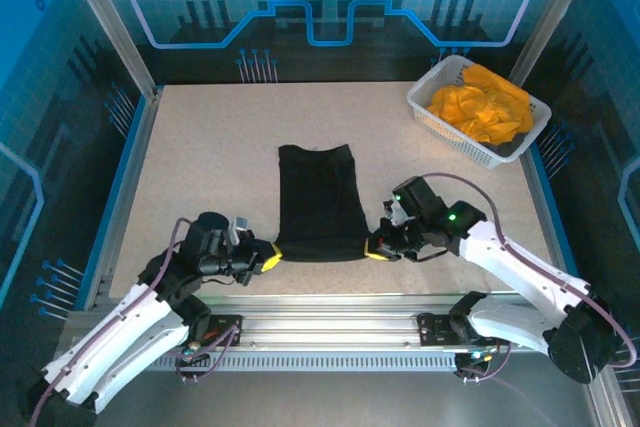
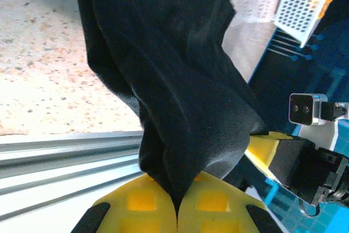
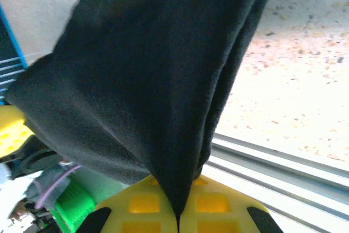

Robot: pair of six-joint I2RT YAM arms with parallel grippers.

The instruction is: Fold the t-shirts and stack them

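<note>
The black t-shirt [image 1: 318, 202] lies folded into a long strip in the middle of the table, running from back to front. My left gripper [image 1: 271, 259] is shut on its near left corner, and the black cloth [image 2: 174, 107] rises out from between the yellow pads [image 2: 143, 207]. My right gripper [image 1: 378, 251] is shut on the near right corner, with the black cloth [image 3: 163, 91] pinched between its yellow pads [image 3: 214, 207]. Orange-yellow t-shirts [image 1: 480, 107] lie bunched in the basket.
The white lattice basket [image 1: 432, 117] stands at the back right corner, its wall [image 2: 302, 4] also showing in the left wrist view. A metal rail [image 1: 330, 305] runs along the table's near edge just on the near side of both grippers. Bare tabletop [image 1: 200, 167] stretches to the left.
</note>
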